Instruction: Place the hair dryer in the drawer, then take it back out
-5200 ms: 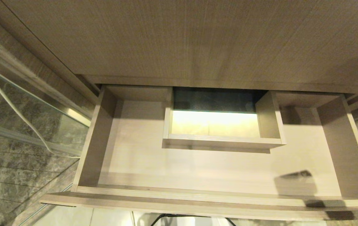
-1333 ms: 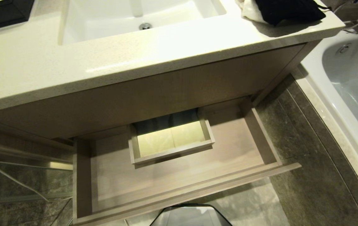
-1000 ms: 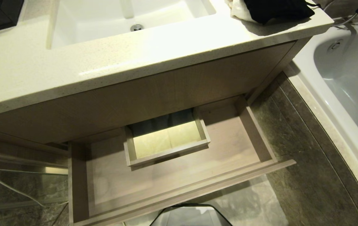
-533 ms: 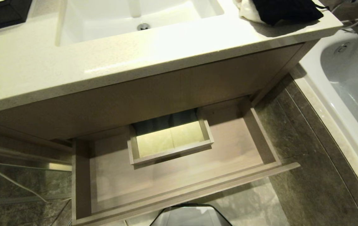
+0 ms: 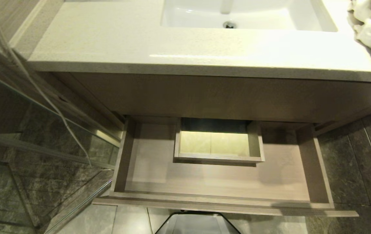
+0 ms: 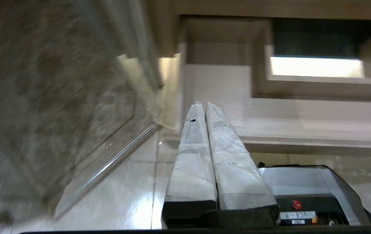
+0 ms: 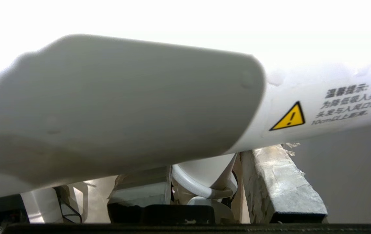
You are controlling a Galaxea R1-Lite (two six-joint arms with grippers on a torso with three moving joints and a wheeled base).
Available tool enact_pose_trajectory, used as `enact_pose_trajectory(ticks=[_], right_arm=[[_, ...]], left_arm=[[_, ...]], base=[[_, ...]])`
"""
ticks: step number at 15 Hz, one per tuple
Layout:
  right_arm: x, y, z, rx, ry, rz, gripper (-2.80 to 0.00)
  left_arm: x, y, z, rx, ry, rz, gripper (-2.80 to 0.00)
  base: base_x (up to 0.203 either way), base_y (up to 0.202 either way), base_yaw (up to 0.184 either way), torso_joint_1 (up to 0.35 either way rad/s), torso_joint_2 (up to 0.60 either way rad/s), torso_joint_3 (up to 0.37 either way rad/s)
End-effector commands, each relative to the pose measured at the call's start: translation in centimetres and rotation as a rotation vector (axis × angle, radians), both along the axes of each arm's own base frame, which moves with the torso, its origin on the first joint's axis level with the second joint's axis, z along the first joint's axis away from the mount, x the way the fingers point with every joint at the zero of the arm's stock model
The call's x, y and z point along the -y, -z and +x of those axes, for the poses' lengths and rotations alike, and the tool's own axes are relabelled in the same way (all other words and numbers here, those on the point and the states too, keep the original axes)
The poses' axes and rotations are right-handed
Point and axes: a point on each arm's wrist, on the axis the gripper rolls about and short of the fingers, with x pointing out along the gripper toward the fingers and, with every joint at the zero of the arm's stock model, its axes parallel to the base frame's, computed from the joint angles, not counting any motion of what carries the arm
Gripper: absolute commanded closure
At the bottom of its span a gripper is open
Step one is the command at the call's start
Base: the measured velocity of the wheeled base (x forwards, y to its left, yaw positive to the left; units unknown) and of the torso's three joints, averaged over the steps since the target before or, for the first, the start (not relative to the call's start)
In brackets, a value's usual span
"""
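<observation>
The drawer (image 5: 224,204) stands pulled out under the vanity, its pale floor bare around the boxed cut-out (image 5: 219,143). No arm shows in the head view. In the right wrist view the white hair dryer (image 7: 123,107) fills the picture, with a yellow warning triangle on its barrel. My right gripper (image 7: 205,169) is shut on its handle, one padded finger on each side, and a loop of white cord lies between them. My left gripper (image 6: 205,104) is shut and empty, parked low and pointing toward the drawer (image 6: 302,110).
Above the drawer are the pale countertop (image 5: 107,39) and the white sink (image 5: 237,16), with a white cloth (image 5: 367,29) at the right end. A glass panel (image 5: 26,130) and a thin white cord (image 5: 42,94) stand on the left. My base (image 5: 198,224) is just before the drawer front.
The head view has swung, so the vanity now shows square on and the bathtub has left the picture. The drawer is still open and empty.
</observation>
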Motion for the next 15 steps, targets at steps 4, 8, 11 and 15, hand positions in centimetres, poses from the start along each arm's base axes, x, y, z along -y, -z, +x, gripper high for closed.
enact_pose_trajectory(ticks=[4, 8, 11, 15], right_arm=[[0.0, 0.02, -0.01, 0.003, -0.001, -0.003, 0.0], [-0.01, 0.16, -0.01, -0.008, -0.005, -0.002, 0.0], [-0.03, 0.2, -0.08, -0.004, -0.009, -0.003, 0.0], [-0.06, 0.38, -0.18, -0.008, -0.021, -0.002, 0.0]], left_arm=[[0.0, 0.0, 0.0, 0.0, 0.0, -0.001, 0.0], [0.0, 0.04, 0.01, -0.002, 0.0, -0.001, 0.0], [0.0, 0.04, 0.01, -0.002, 0.0, 0.001, 0.0], [0.0, 0.04, 0.01, -0.002, 0.0, -0.001, 0.0]], base=[[0.001, -0.007, 0.169, 0.002, 0.0, 0.002], [0.002, -0.004, 0.078, 0.005, 0.0, 0.003], [0.0, 0.0, 0.0, 0.0, 0.0, 0.0], [0.0, 0.0, 0.0, 0.0, 0.0, 0.0]])
